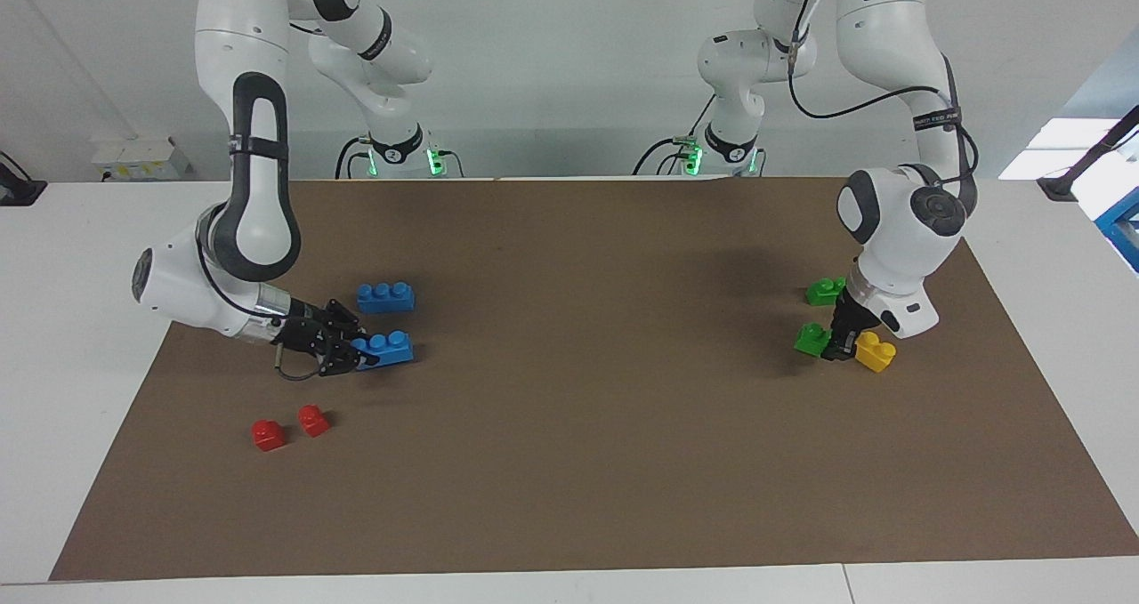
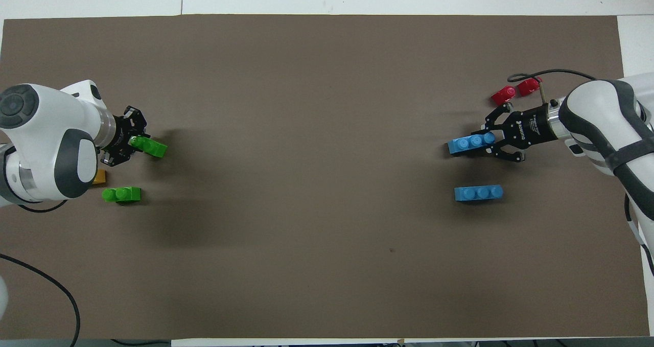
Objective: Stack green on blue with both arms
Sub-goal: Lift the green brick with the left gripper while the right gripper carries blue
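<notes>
My right gripper (image 1: pixel 358 356) is low over the brown mat, its fingers closed on one end of a three-stud blue brick (image 1: pixel 388 348), which sits slightly tilted. It also shows in the overhead view (image 2: pixel 489 143) with that blue brick (image 2: pixel 467 144). A second blue brick (image 1: pixel 385 296) (image 2: pixel 479 192) lies nearer to the robots. My left gripper (image 1: pixel 835 344) (image 2: pixel 134 143) points down, closed on the end of a green two-stud brick (image 1: pixel 811 340) (image 2: pixel 151 147). A second green brick (image 1: pixel 825 290) (image 2: pixel 121 194) lies nearer to the robots.
A yellow brick (image 1: pixel 876 352) lies beside the left gripper, toward the left arm's end of the table, and is mostly hidden under the arm in the overhead view (image 2: pixel 100 177). Two small red bricks (image 1: pixel 269 434) (image 1: pixel 313 420) lie farther from the robots than the right gripper.
</notes>
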`<move>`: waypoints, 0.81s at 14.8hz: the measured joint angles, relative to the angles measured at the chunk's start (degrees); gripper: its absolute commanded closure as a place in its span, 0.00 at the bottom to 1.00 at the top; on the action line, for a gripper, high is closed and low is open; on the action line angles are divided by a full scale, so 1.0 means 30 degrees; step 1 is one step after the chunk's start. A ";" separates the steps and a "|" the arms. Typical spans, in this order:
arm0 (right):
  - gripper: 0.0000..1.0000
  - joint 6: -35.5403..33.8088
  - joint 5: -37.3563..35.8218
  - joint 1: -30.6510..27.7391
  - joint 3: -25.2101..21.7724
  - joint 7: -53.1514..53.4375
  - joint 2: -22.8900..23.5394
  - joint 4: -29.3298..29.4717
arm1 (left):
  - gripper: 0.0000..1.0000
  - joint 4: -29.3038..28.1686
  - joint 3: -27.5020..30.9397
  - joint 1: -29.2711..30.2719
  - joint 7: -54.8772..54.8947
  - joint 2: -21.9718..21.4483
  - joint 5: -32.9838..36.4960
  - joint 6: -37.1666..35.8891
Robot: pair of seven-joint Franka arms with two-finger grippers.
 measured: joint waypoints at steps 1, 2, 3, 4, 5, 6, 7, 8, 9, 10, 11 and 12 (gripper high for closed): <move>1.00 -0.0157 0.0004 0.0382 0.0010 0.0991 -0.0434 0.0145 | 1.00 0.0431 -0.0054 -0.0074 0.0000 -0.0215 0.0000 -0.0742; 1.00 -0.0229 0.0005 0.0928 0.0018 0.2195 -0.0972 0.0215 | 1.00 0.0817 -0.0063 -0.0212 -0.0045 -0.0472 0.0000 -0.1494; 1.00 -0.0236 0.0006 0.1613 0.0028 0.3622 -0.1499 0.0230 | 1.00 0.1180 -0.0075 -0.0350 -0.0318 -0.0748 0.0000 -0.2209; 1.00 -0.0230 0.0006 0.2449 0.0036 0.5156 -0.1950 0.0230 | 1.00 0.1536 -0.0099 -0.0497 -0.0920 -0.1032 0.0000 -0.2894; 1.00 -0.0196 0.0006 0.3307 0.0046 0.6407 -0.2249 0.0227 | 1.00 0.1872 -0.0153 -0.0602 -0.1659 -0.1317 0.0000 -0.3488; 1.00 -0.0152 0.0006 0.4128 0.0057 0.7278 -0.2427 0.0225 | 1.00 0.2170 -0.0165 -0.0747 -0.2397 -0.1596 0.0000 -0.4091; 1.00 -0.0058 0.0006 0.4964 0.0064 0.7965 -0.2510 0.0216 | 1.00 0.2465 -0.0168 -0.0946 -0.3145 -0.1880 0.0000 -0.4783; 1.00 0.0319 0.0006 0.5744 0.0073 0.8678 -0.2514 0.0176 | 1.00 0.2785 -0.0192 -0.1185 -0.3970 -0.2100 0.0000 -0.5474; 1.00 0.1001 0.0006 0.6527 0.0080 0.9484 -0.2512 0.0086 | 1.00 0.3143 -0.0194 -0.1477 -0.4905 -0.2267 0.0000 -0.6088; 1.00 0.1760 0.0007 0.7336 0.0084 1.0343 -0.2508 0.0003 | 1.00 0.3525 -0.0207 -0.1818 -0.6018 -0.2366 0.0000 -0.6642; 1.00 0.2574 0.0032 0.8151 0.0091 1.1133 -0.2506 -0.0103 | 1.00 0.3817 -0.0222 -0.2191 -0.7240 -0.2416 -0.0001 -0.6970; 1.00 0.3440 0.0250 0.8951 0.0097 1.1815 -0.2505 -0.0246 | 1.00 0.4003 -0.0232 -0.2586 -0.8580 -0.2454 -0.0001 -0.7070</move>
